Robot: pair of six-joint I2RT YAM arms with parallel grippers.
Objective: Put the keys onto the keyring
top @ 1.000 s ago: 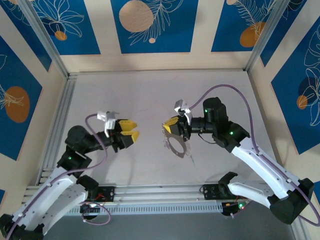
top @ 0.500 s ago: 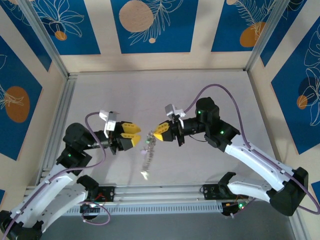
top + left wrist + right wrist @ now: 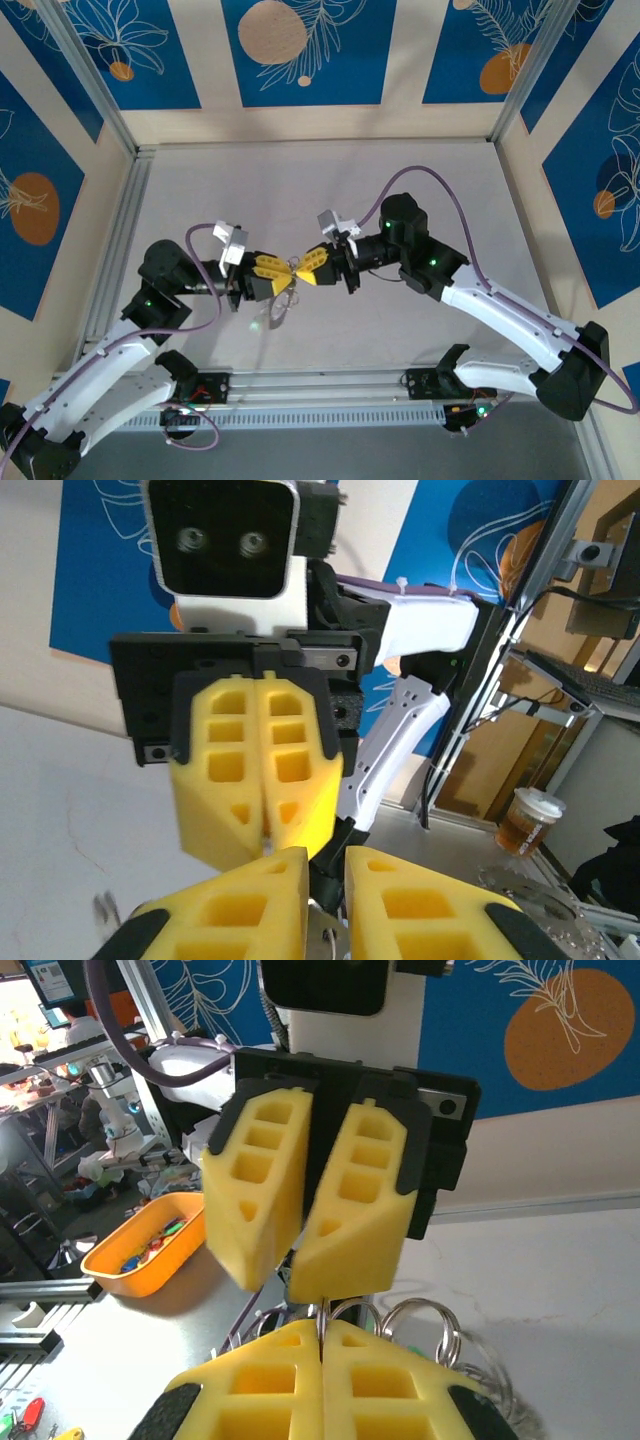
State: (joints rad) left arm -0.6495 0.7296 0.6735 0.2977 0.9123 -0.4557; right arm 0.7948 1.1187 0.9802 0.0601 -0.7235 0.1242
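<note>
The keyring [image 3: 276,306] is being pinched aloft by the clenched right gripper [image 3: 322,1335]. Whether the narrowly parted left gripper [image 3: 327,865] is grasping anything cannot be told. No threaded key is being shown.

- Fingers [image 3: 270,1385]: matt yellow plastic, foam-like.
- Rings [image 3: 420,1303]: shiny bare metal wire.
- Table [image 3: 300,190]: smooth, matt grey.
- Rails [image 3: 320,385]: ribbed, dull aluminium.
- Arm shells [image 3: 510,320]: glossy white plastic.

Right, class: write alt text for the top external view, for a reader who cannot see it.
Two robot arms meet tip to tip over the middle of a grey table, the yellow-fingered left gripper and right gripper almost touching. A thin wire keyring hangs just below the point where they meet.
</note>
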